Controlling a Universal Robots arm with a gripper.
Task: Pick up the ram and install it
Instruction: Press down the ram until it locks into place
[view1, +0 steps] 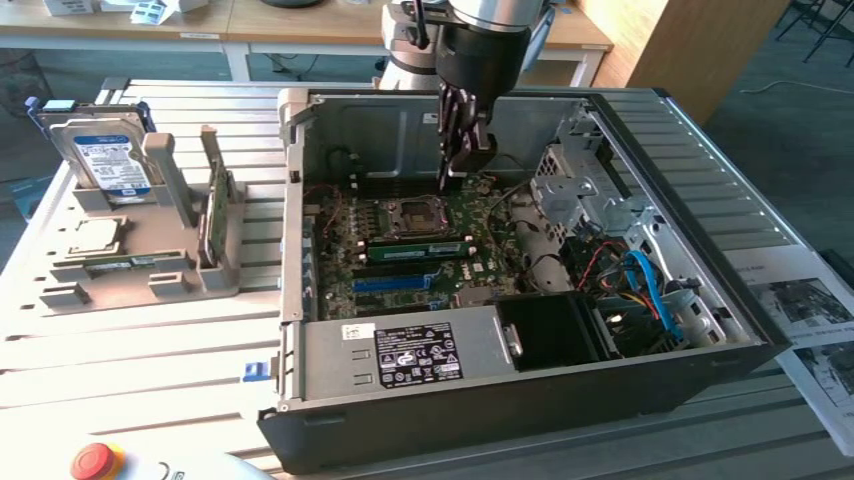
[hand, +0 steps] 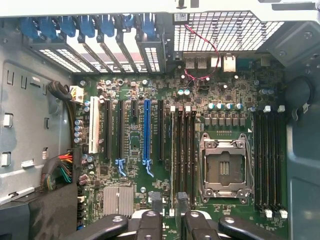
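One ram (view1: 416, 250) inside computer case (view1: 534, 390)

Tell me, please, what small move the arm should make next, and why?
Probably lift straight up out of the case: the gripper hangs over the motherboard, jaws open and empty, while the ram lies in the holder outside.

We count one open black metal computer case (view1: 534, 395), one green motherboard (hand: 240, 85), one silver processor socket (hand: 224, 170), one long blue expansion slot (hand: 146, 130), one white expansion slot (hand: 94, 125), one silver blue-labelled hard drive (view1: 107, 155), one red round button (view1: 94, 460), and one black end effector (hand: 169, 212).
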